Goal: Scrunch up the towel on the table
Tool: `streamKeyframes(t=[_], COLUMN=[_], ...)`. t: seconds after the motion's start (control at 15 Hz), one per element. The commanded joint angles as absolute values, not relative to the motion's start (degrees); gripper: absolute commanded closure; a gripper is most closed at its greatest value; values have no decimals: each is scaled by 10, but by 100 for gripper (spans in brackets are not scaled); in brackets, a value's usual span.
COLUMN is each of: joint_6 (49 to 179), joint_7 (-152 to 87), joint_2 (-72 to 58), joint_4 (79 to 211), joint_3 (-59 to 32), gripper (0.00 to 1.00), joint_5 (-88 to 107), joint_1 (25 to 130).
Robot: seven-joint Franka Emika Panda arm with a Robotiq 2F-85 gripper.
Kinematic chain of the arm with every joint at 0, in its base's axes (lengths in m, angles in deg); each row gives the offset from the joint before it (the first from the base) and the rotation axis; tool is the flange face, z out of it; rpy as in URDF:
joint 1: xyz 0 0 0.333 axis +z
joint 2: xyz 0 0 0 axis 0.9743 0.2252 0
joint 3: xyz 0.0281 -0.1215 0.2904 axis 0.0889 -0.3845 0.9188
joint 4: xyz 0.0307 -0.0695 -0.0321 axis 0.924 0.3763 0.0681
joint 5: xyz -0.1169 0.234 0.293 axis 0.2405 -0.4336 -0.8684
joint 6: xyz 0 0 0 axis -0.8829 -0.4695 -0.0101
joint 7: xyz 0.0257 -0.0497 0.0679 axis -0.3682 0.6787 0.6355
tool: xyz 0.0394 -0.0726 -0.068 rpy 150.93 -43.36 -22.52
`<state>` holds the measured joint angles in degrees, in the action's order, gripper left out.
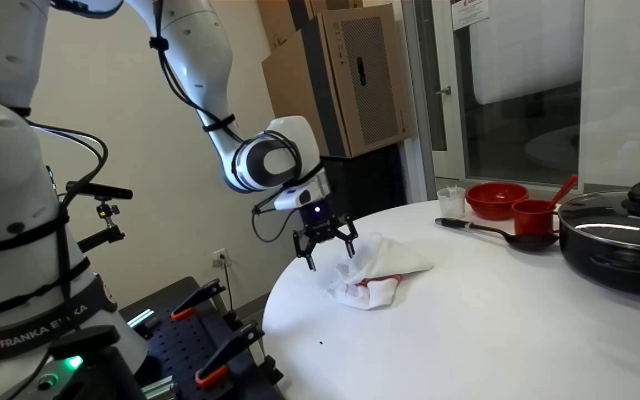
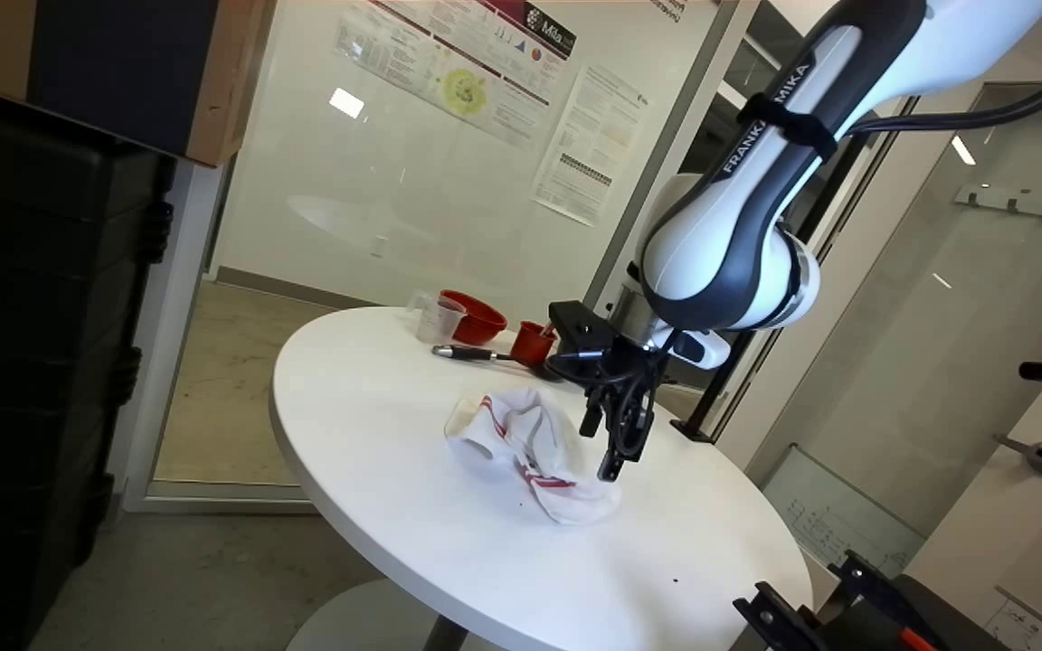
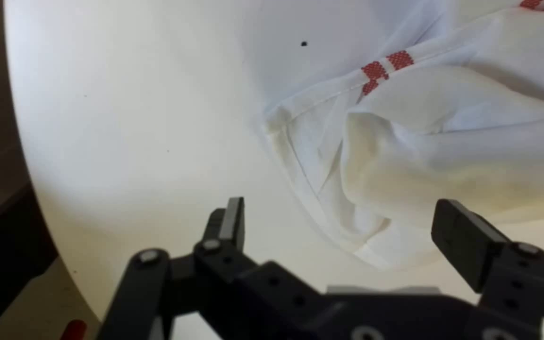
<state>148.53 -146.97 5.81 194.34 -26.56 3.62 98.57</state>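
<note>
In an exterior view we find the towel (image 1: 395,258) lying rumpled on the white table (image 1: 492,339), just below the frame's centre; the gripper (image 1: 331,258) hangs at the towel's upper left, its jaws spread wide; in the wrist view the towel lies at right; towards the exterior frame's right edge we see a black spoon (image 1: 530,242), a red cup (image 1: 531,219) and a black pot (image 1: 603,266).

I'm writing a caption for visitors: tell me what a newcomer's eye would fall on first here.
Probably the big white arm, reaching over the round table in both exterior views. Its open gripper leads the eye to the rumpled, red-striped white towel on the table. Then, perhaps, the red bowl and cup, near the black pot at the right edge of an exterior view.
</note>
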Motion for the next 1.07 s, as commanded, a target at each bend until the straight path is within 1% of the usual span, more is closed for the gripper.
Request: streamKeyframes(t=[0.0,0.2,0.33,0.4,0.47,0.67,1.0], joint_6=[1559,1522,1462,1420,1477,1432,1430], joint_7=[-1514,-1502,-1499,-1495,-1511,-1521,-1521], joint_2=[23,-16,-47,-68,-17,-57,-61], joint_4=[1999,2013,2005,1996,1990,1988,1990], joint_3=[-369,-415,-433,-425,-401,-386,-386], gripper=[0,0,0,0,0,0,0], joint_5=[77,65,76,86,84,107,109], joint_1=[1112,1182,1206,1197,1174,1156,1154])
